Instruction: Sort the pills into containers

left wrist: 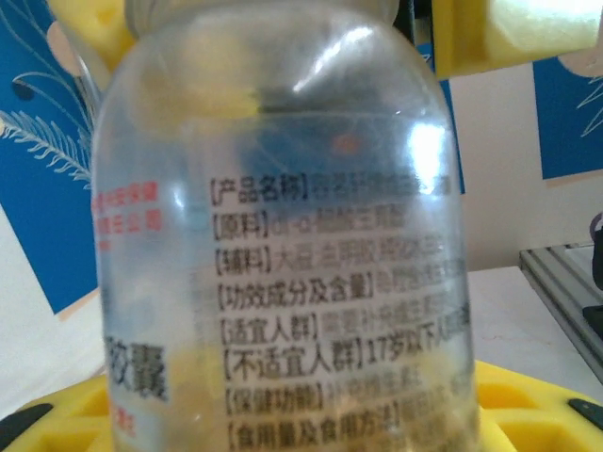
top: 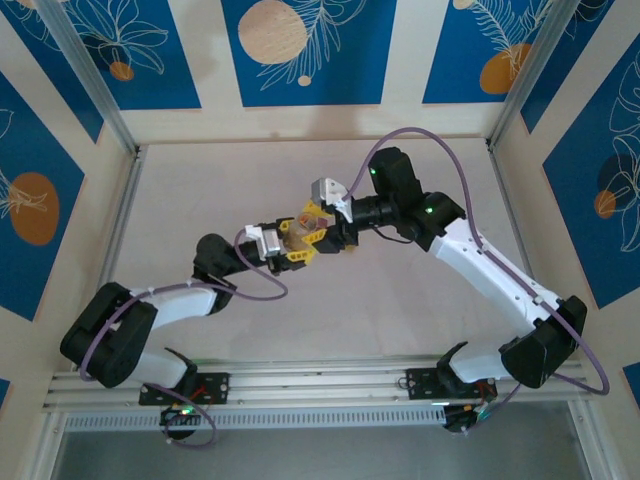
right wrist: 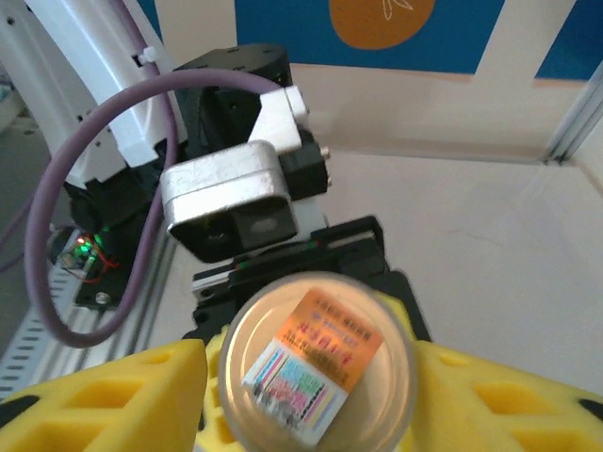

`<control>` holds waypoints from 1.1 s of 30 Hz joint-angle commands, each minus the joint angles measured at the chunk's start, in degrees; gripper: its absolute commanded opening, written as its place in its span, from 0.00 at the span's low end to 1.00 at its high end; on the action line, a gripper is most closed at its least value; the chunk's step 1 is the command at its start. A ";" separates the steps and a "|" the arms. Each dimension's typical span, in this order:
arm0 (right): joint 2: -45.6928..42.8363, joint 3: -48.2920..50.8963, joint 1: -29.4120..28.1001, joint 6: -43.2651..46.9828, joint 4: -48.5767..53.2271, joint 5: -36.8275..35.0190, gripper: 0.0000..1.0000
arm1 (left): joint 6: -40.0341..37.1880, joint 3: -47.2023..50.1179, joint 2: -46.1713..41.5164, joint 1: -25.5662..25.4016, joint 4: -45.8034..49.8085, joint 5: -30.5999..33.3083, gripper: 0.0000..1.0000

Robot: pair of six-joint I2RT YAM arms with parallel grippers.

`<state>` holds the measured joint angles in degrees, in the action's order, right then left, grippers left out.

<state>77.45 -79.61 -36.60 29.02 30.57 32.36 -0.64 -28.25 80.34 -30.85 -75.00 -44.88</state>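
A clear bottle [top: 305, 228] with printed black and red text [left wrist: 283, 235] is held above the middle of the table. My left gripper [top: 290, 245] is shut on its lower body, its yellow fingers [left wrist: 528, 405] showing at the bottom of the left wrist view. My right gripper [top: 325, 232] reaches in from the right. Its yellow fingers [right wrist: 113, 395] flank the bottle's round cap [right wrist: 316, 367], which bears an orange and white sticker, and a slim dark gap shows on the left side. I cannot make out pills inside the bottle. The containers are out of view.
A pale table top [top: 420, 300] lies under both arms, with an aluminium rail [top: 320, 380] along the near edge. Blue patterned wall panels [top: 300, 50] and metal posts [top: 520, 90] close the sides. The left arm's silver camera housing [right wrist: 226, 188] sits just behind the cap.
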 commanded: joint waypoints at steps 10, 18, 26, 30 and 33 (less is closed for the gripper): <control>-3.41 -0.14 1.40 -2.98 4.64 -2.40 0.84 | 1.48 -1.37 1.27 0.97 -4.90 2.12 0.00; -4.92 -3.07 1.02 -21.69 -3.10 -20.63 0.88 | -3.92 -1.28 0.61 0.81 -0.18 14.54 0.00; 2.79 -13.05 -3.24 -47.95 -1.88 -39.84 0.74 | -7.63 -0.84 2.99 0.87 1.45 29.81 0.00; 7.25 -16.97 -5.78 -49.91 -1.08 -46.74 0.71 | -8.76 -0.89 2.52 0.37 3.00 35.20 0.00; 10.19 -18.98 -6.75 -50.83 -1.15 -47.85 0.71 | -10.57 -1.16 1.72 -0.28 5.71 37.98 0.00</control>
<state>85.56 -96.09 -42.50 -17.39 28.27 -10.07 -8.60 -28.88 83.20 -30.65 -70.63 -12.45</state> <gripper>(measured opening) 0.707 0.505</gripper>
